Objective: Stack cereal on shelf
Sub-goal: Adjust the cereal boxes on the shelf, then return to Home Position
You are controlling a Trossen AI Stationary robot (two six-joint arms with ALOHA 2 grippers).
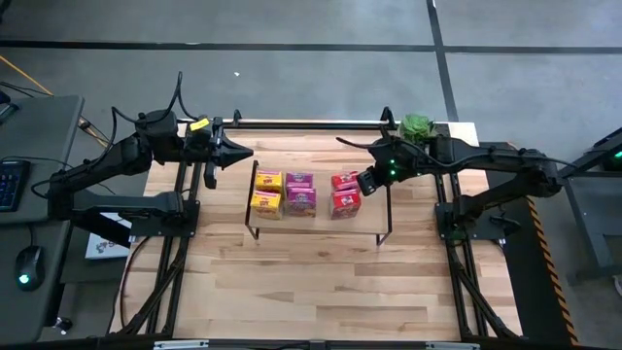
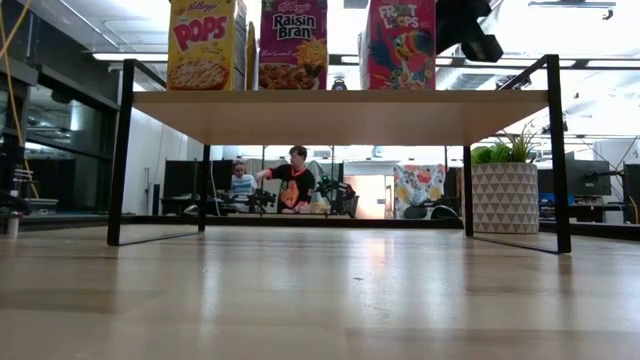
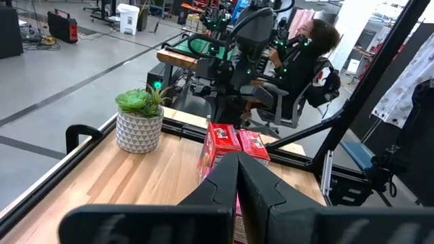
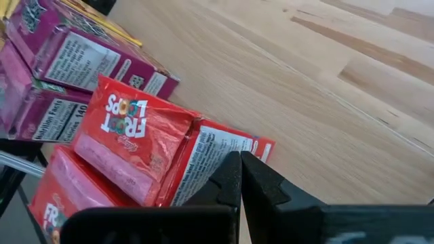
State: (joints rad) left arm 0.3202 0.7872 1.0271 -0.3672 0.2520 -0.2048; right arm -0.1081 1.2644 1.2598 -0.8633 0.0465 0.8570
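Note:
Six cereal boxes stand in three pairs on the shelf (image 1: 321, 226): yellow (image 1: 266, 192), magenta (image 1: 300, 192) and red (image 1: 345, 193). In the low view their fronts (image 2: 293, 45) rise above the shelf's wooden top (image 2: 340, 115). My right gripper (image 1: 363, 182) is shut and slants down at the right side of the far red box (image 4: 129, 135). My left gripper (image 1: 245, 153) is shut and hovers level beyond the shelf's far left corner, apart from the boxes. My right gripper's shut fingertips (image 4: 230, 177) are at the white side panel (image 4: 203, 159) of the far red box, slanting down from the table's right. I cannot tell whether they touch it. The box stands on the shelf.
A potted green plant (image 1: 417, 126) stands at the table's far right, just behind my right arm. The shelf's thin black legs (image 2: 120, 150) stand on the tabletop, with bare wood in front of them. People sit in the room beyond the table (image 2: 290, 180).

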